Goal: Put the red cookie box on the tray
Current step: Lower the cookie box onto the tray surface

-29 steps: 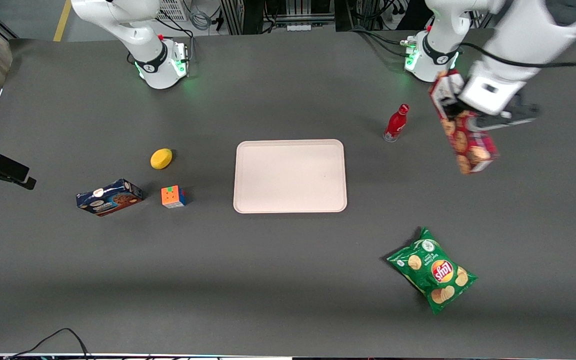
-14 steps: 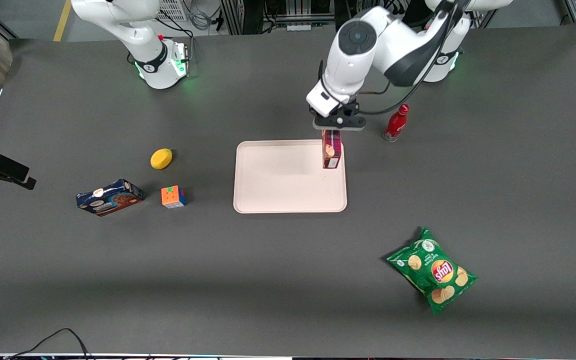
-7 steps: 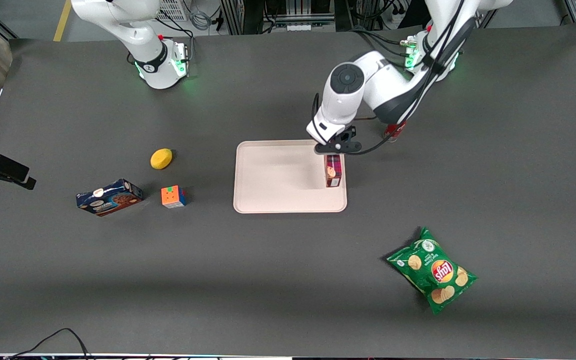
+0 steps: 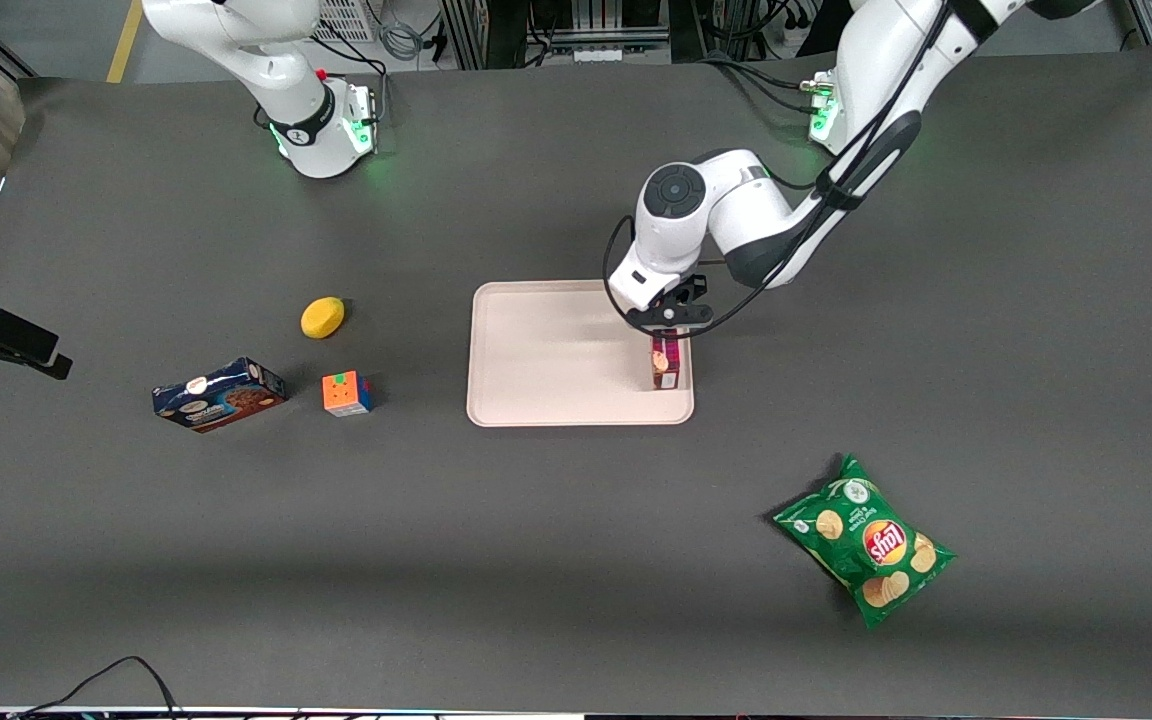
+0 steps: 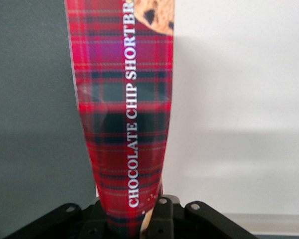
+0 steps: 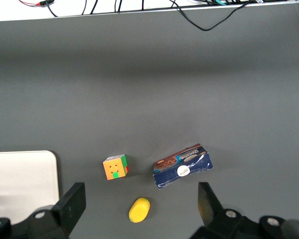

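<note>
Front view: your left gripper (image 4: 667, 322) clamps the upright dark red tartan cookie box (image 4: 665, 362) at the pale pink plastic tray's (image 4: 556, 345) edge; release it there and it may topple off.

red cookie box (image 4: 665, 364) top hidden under gripper (image 4: 671, 330)

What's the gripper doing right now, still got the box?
Gripper: shut on the red cookie box, holding it upright over the tray, at the tray's edge toward the working arm's end.
</note>
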Robot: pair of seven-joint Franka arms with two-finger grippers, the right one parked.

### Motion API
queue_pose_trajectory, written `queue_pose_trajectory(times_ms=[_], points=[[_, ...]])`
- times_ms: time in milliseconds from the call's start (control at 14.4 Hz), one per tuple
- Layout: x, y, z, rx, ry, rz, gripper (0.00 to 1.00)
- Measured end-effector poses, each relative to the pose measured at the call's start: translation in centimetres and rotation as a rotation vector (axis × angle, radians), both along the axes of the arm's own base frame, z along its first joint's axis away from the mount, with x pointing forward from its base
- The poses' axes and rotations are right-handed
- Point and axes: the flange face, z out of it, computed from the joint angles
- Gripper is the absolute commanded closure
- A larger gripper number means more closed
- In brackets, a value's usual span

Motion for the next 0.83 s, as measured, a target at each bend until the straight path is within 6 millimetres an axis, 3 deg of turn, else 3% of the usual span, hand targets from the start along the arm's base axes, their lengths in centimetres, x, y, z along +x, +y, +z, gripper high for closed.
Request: queue_pose_trajectory(times_ms=[416, 485, 554, 693, 832], points=[[2.5, 0.1, -1.4, -0.024, 0.02, 0.062, 0.7], [2.6, 0.0, -1.7, -0.026, 0.024, 0.066, 0.54], [2.7, 0.0, -1.9, -0.026, 0.027, 0.068, 0.19], [2.8, 0.0, -2.0, -0.026, 0.025, 0.065, 0.0], [3.0, -0.1, -1.8, -0.029, 0.02, 0.067, 0.0]])
